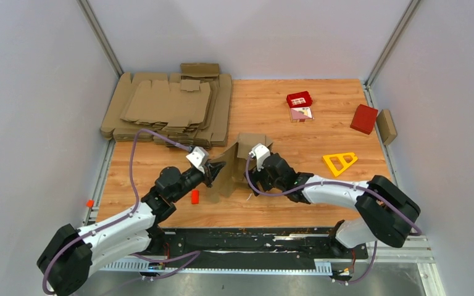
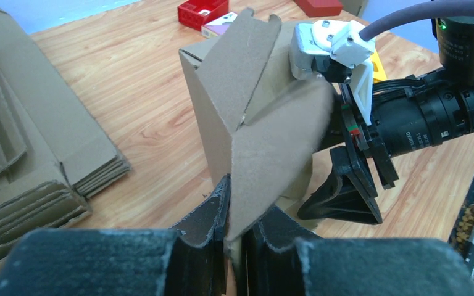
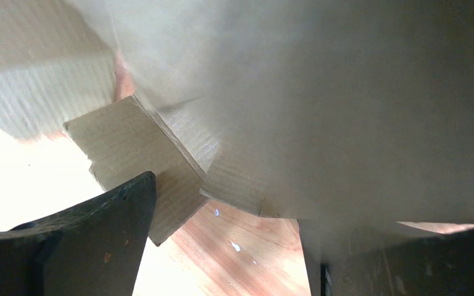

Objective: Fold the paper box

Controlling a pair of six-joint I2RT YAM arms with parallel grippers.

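Note:
The paper box (image 1: pixel 233 165) is a brown cardboard piece standing half-formed on the wooden table, its flaps sticking up and out. My left gripper (image 1: pixel 213 174) is shut on one of its side flaps; in the left wrist view the flap (image 2: pixel 278 142) is pinched between the black pads (image 2: pixel 213 216). My right gripper (image 1: pixel 249 170) is pressed against the box's right side with its jaws wide apart. In the right wrist view the cardboard (image 3: pixel 321 105) fills the upper frame and lies over the open gripper (image 3: pixel 234 246), with nothing clamped.
A pile of flat cardboard blanks (image 1: pixel 173 108) lies at the back left. Small red boxes (image 1: pixel 299 98) (image 1: pixel 364 118), a brown block (image 1: pixel 386 126) and a yellow triangle (image 1: pixel 339 162) are on the right. A small red piece (image 1: pixel 195 197) lies near my left arm.

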